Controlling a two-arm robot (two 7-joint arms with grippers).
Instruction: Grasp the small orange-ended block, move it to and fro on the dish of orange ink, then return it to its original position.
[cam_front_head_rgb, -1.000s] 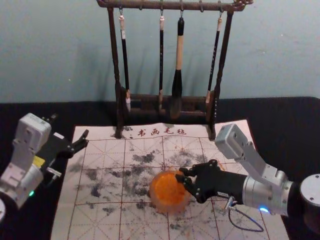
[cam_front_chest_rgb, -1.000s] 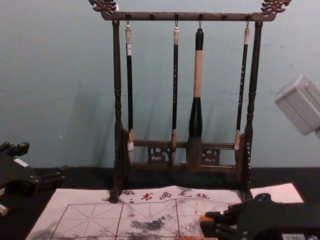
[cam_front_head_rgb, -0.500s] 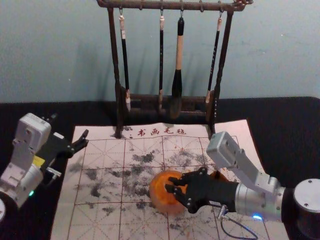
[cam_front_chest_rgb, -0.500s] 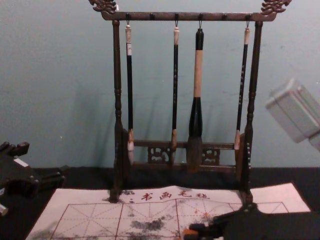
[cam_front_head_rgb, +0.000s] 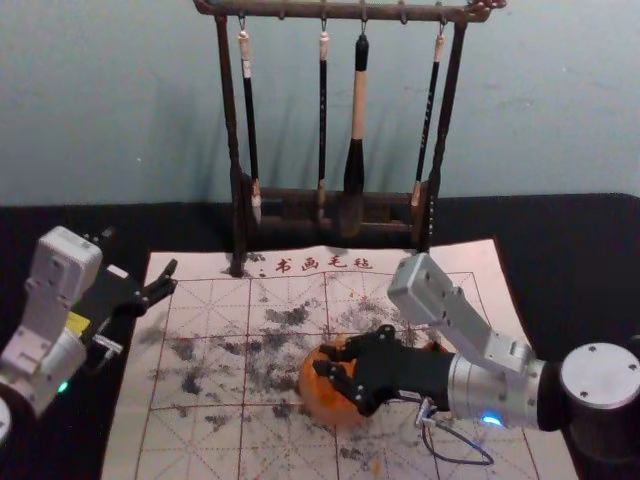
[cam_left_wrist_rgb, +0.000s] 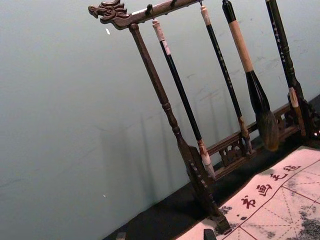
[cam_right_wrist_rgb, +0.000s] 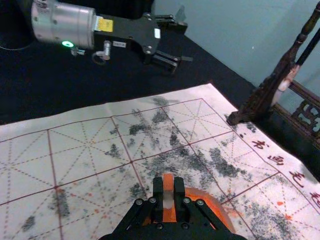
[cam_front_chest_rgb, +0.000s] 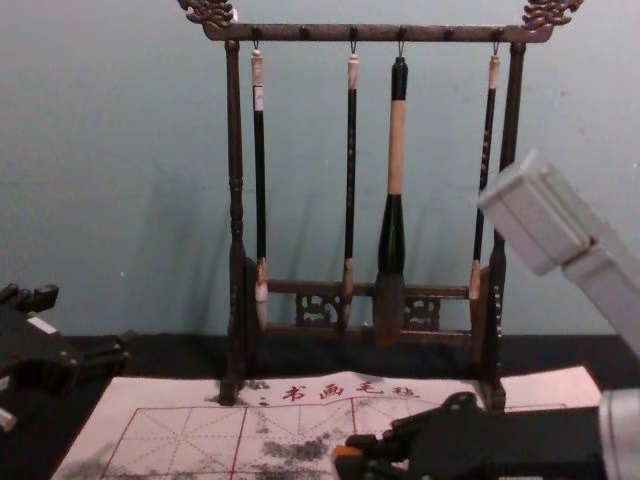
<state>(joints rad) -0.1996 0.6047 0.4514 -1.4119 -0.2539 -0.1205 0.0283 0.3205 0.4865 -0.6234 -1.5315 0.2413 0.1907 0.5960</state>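
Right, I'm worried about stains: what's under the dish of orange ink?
The dish sits on the gridded mat, dark-smudged around it; any marks directly beneath are covered.

From where I'm standing, the right arm (cam_front_head_rgb: 500, 388) is stretching inward, nearly level — its gripper (cam_front_head_rgb: 322, 361) is pointing across toward the left, the fingers (cam_right_wrist_rgb: 158, 192) pinched shut. Over on the other side, the left arm (cam_front_head_rgb: 45, 368) is idling, angled forward — its gripper (cam_front_head_rgb: 139, 252) is holding its fingers spread wide, a green light (cam_front_head_rgb: 63, 386) glowing near its wrist.
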